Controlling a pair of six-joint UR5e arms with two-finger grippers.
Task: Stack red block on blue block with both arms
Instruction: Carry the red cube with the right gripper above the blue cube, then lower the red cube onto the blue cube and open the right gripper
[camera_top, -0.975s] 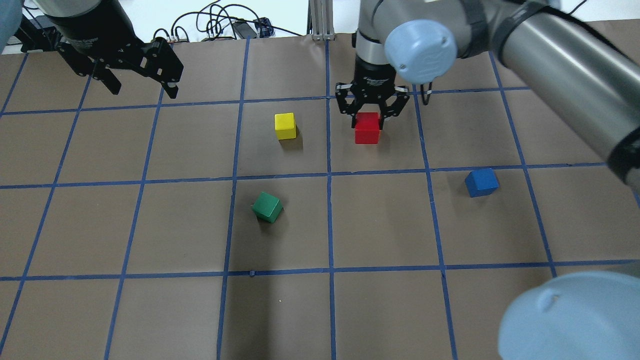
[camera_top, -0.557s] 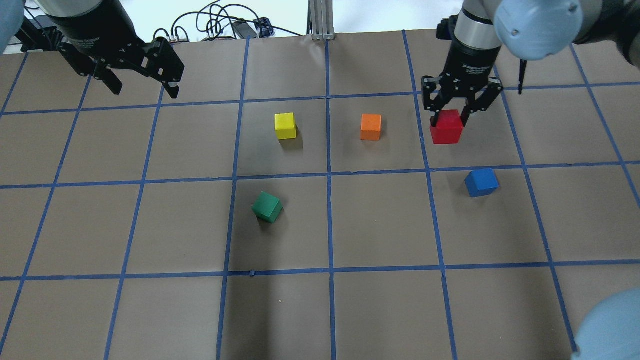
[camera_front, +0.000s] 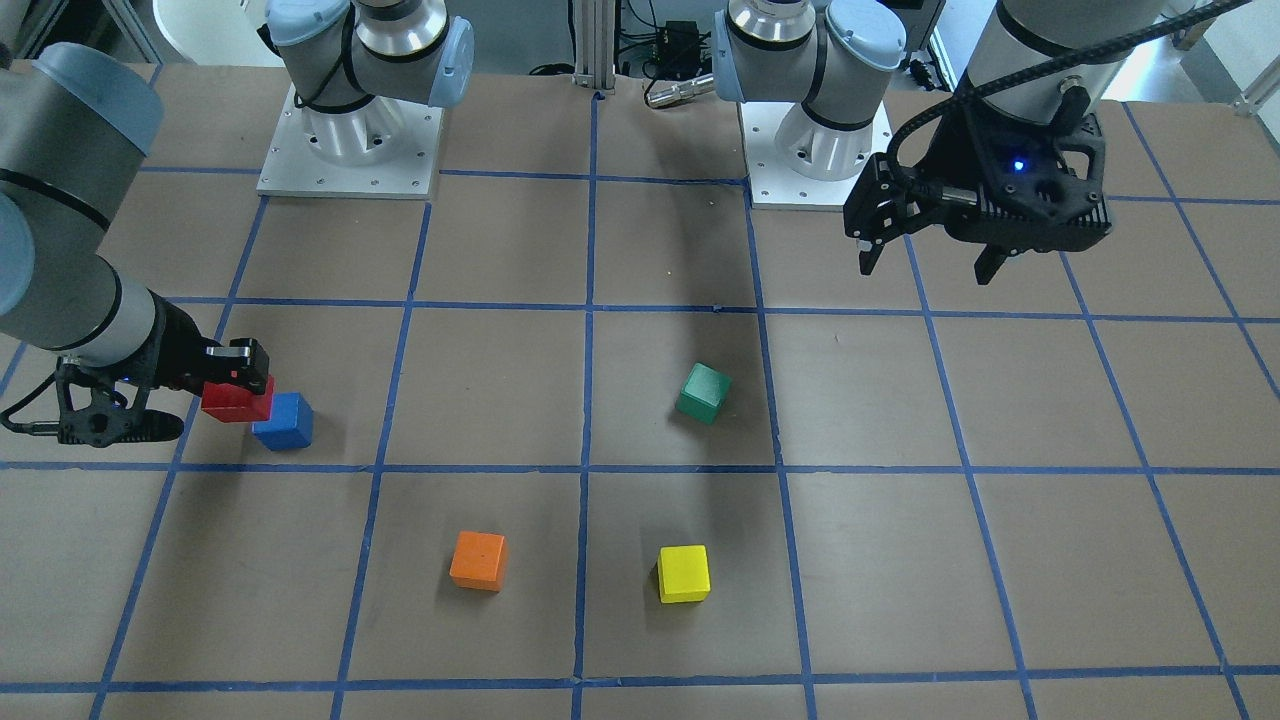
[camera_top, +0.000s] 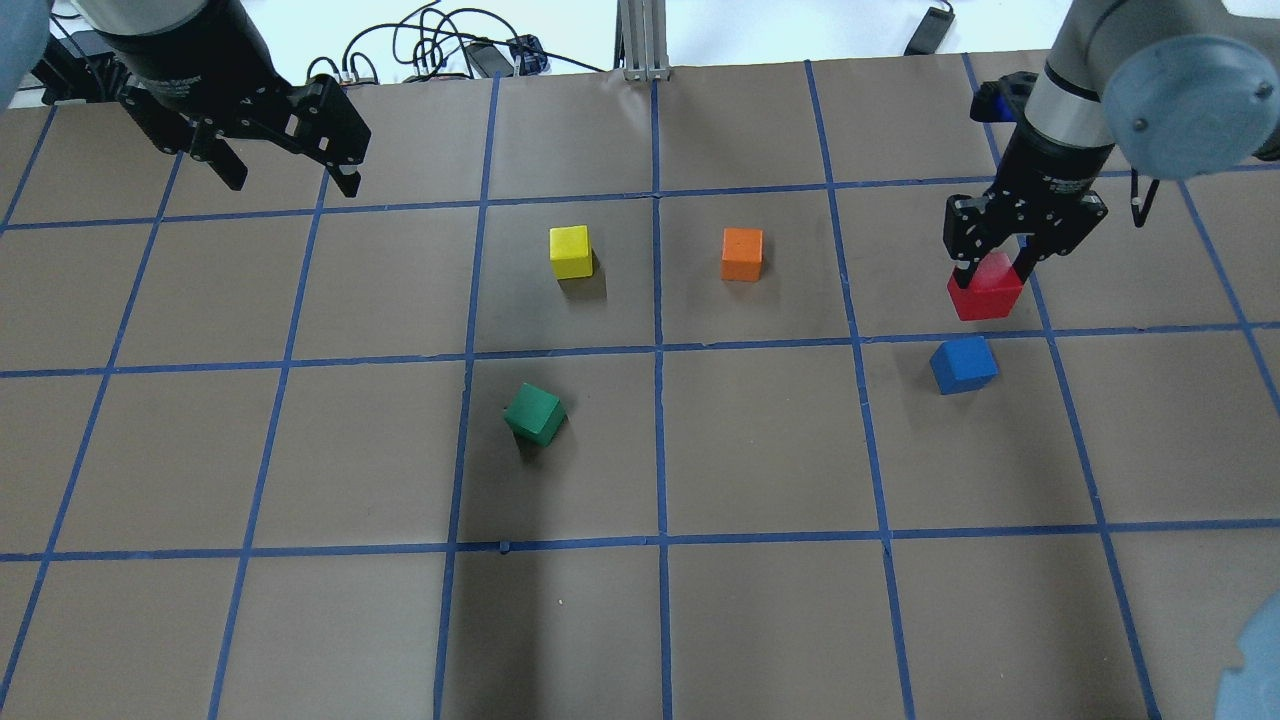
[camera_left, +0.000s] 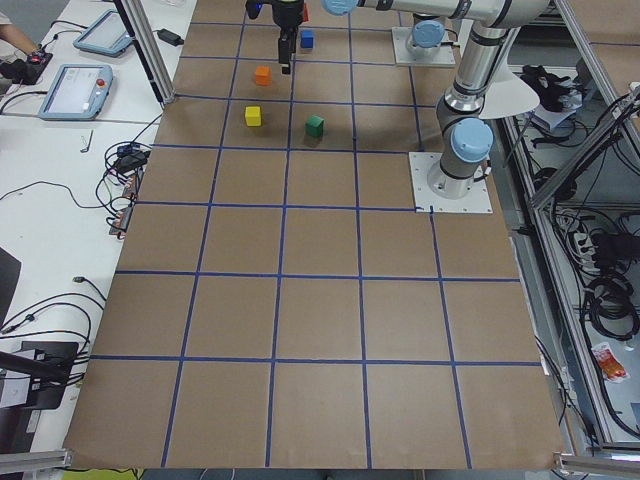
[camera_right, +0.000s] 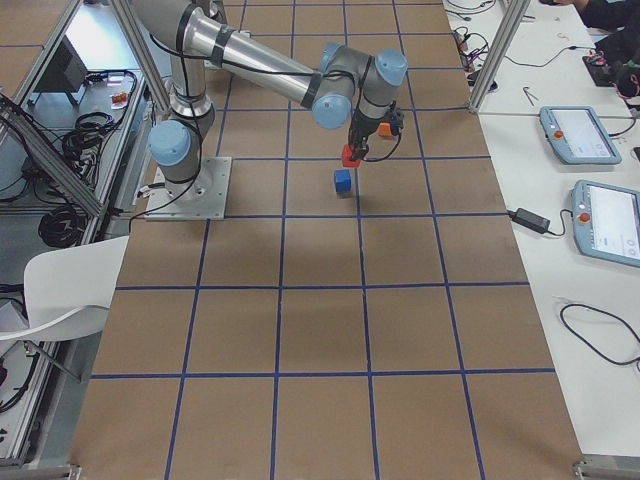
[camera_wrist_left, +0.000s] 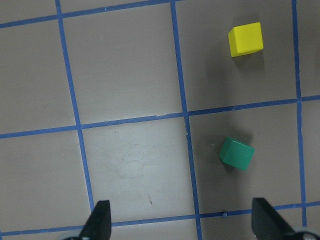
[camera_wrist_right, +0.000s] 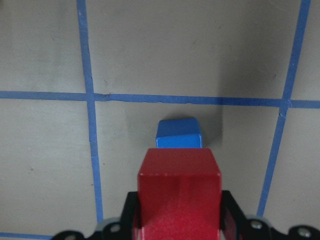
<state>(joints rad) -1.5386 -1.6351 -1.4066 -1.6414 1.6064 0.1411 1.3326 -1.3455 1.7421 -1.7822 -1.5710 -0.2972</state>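
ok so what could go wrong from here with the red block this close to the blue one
1. The right gripper holds the red block beside the blue block, not squarely over it. Descending from here would likely clip the blue block's edge and shove it.
2. If it is released only partly over the blue block, the red block may tip off.

Table (camera_top: 760, 450): I read it as flat brown, ruled into squares by blue tape lines (camera_top: 658, 440). Every cube I see is one plain colour with no markings: red block (camera_top: 985, 297), blue block (camera_top: 963, 364), green cube (camera_top: 534, 414), yellow cube (camera_top: 570, 251), orange cube (camera_top: 741, 254). Left gripper (camera_front: 925, 268) and right gripper (camera_top: 990, 268) are black; I note a blue light (camera_front: 1018, 165) on the left one. Arms (camera_front: 60, 200) are grey, with light-blue joint caps (camera_front: 860, 30).
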